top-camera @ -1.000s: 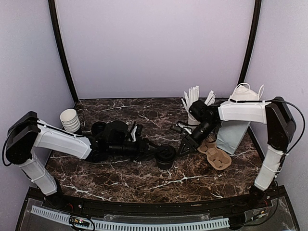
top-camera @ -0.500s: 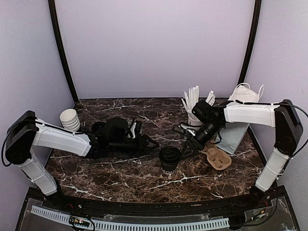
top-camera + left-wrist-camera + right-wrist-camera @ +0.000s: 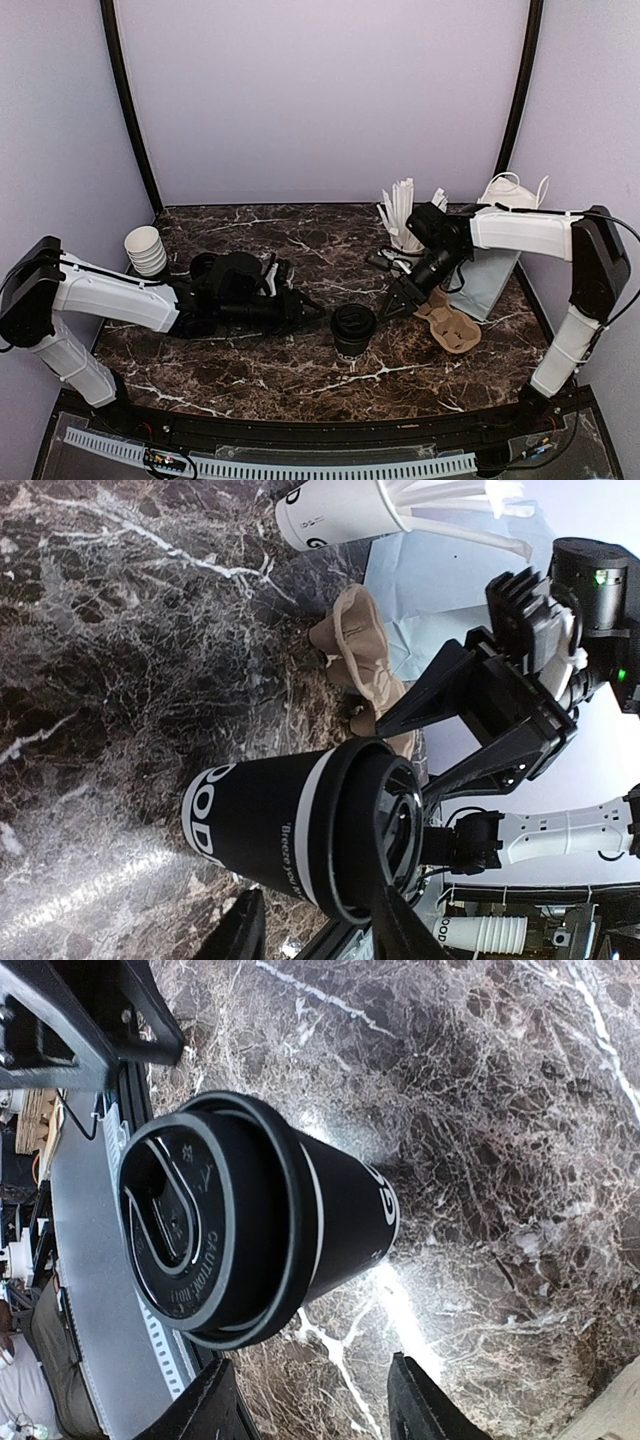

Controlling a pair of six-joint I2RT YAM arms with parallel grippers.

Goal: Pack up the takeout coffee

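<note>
Left gripper [image 3: 312, 312] and right gripper [image 3: 392, 303] low, inward-facing, fingers apart.

- A stack of lidless white cups [image 3: 146, 250] is sitting at the left edge of the dark marble table [image 3: 300, 235].
- A white cup of white sticks [image 3: 403, 222] is standing at upper right.
- A pale paper bag [image 3: 487, 282] is standing right of it, with white loop handles at the top.
- A brown cardboard cup carrier [image 3: 452, 326] is lying just below the bag.

There's the black-lidded dark paper cup [image 3: 353, 328], white lettering, on dark brown white-veined marble bench [image 3: 300, 240]; tan pulp carrier [image 3: 450, 325] beside it.
</note>
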